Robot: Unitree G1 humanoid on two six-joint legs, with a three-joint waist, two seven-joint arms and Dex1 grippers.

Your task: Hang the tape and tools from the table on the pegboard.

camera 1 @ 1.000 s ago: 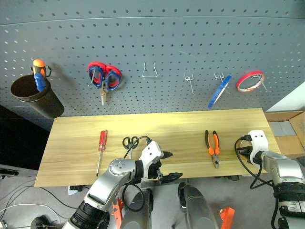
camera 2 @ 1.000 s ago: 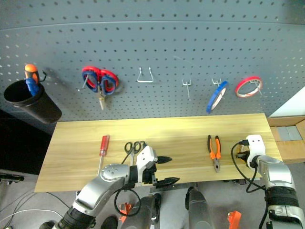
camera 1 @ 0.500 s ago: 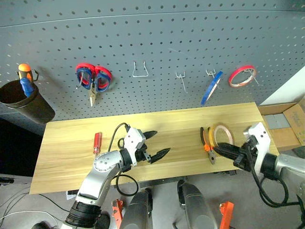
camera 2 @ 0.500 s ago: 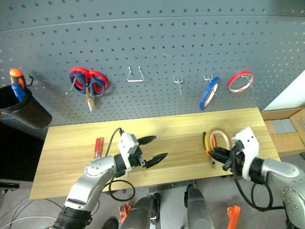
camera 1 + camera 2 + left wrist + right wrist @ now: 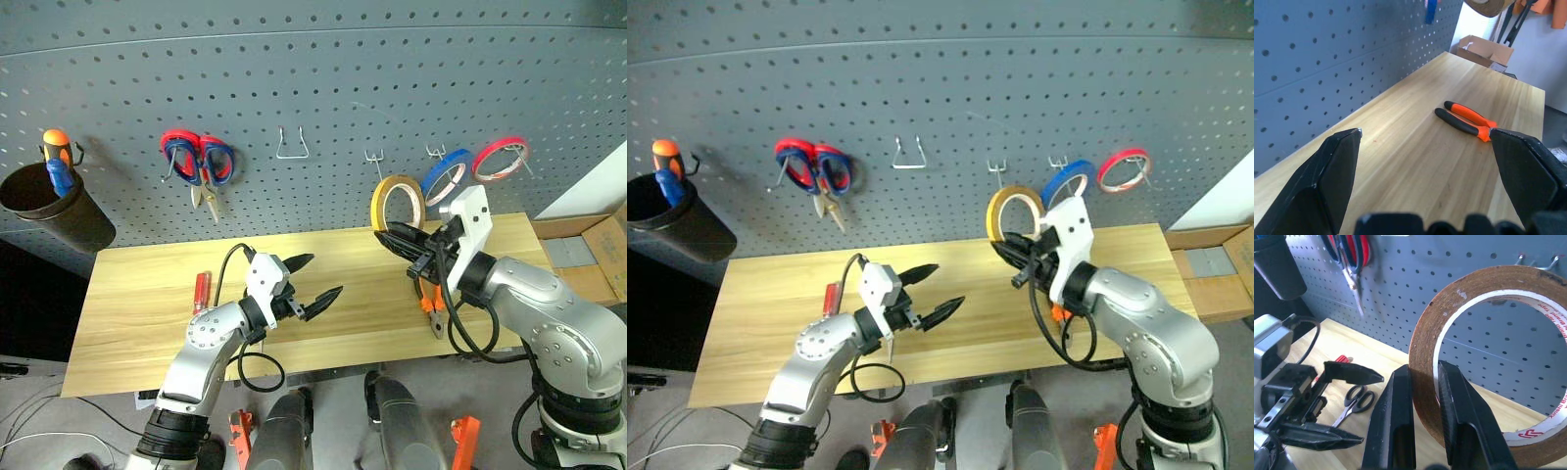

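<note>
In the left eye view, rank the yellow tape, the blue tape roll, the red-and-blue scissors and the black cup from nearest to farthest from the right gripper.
1. yellow tape, clamped in the right gripper itself.
2. blue tape roll, on the pegboard just beyond it.
3. red-and-blue scissors, hanging far to the robot's left.
4. black cup, at the pegboard's left end.

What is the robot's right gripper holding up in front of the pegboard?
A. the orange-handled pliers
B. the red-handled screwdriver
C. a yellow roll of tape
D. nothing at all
C: the right gripper is shut on the rim of the yellow tape roll, lifted clear of the table before the pegboard; the pliers still lie on the wood.
</note>
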